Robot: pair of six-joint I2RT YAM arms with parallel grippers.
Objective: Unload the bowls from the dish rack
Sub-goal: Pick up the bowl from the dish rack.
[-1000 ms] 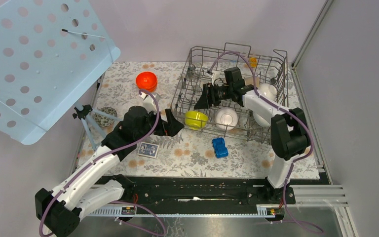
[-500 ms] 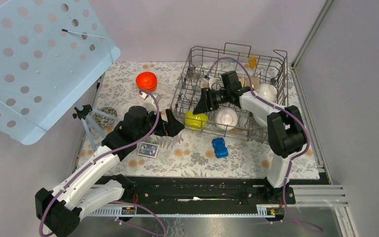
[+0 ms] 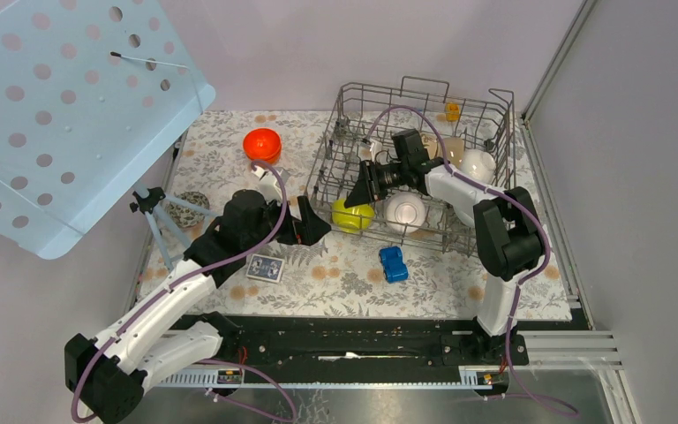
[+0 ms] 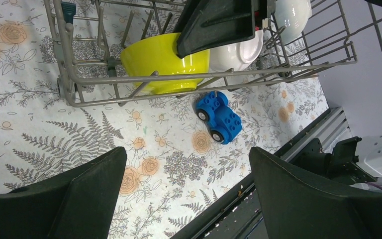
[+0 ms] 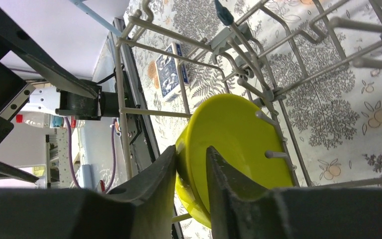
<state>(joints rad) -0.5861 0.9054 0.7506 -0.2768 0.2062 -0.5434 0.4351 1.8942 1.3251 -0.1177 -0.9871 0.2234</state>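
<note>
The grey wire dish rack (image 3: 494, 106) stands at the back right. In its near-left corner a yellow-green bowl (image 3: 350, 215) leans on the tines, next to a white bowl (image 3: 404, 212); another white bowl (image 3: 478, 163) sits further right. My right gripper (image 3: 360, 187) reaches into the rack. In the right wrist view the right gripper (image 5: 191, 148) straddles the rim of the yellow-green bowl (image 5: 238, 134), one finger outside and one inside, closing on it. An orange-red bowl (image 3: 262, 144) stands on the mat. My left gripper (image 3: 305, 225) is open and empty in front of the rack's corner, and in its own view the left gripper (image 4: 186, 152) hovers over the mat.
A blue toy car (image 3: 393, 263) lies on the mat before the rack, and a card deck (image 3: 266, 268) near my left arm. A speckled ball (image 3: 192, 203) and small tripod (image 3: 154, 212) are at the left. A blue perforated panel (image 3: 62, 115) overhangs the far left.
My right gripper has moved toward the front inside the rack onto the yellow-green bowl, which has tipped from showing its inside. The left arm has barely moved.
</note>
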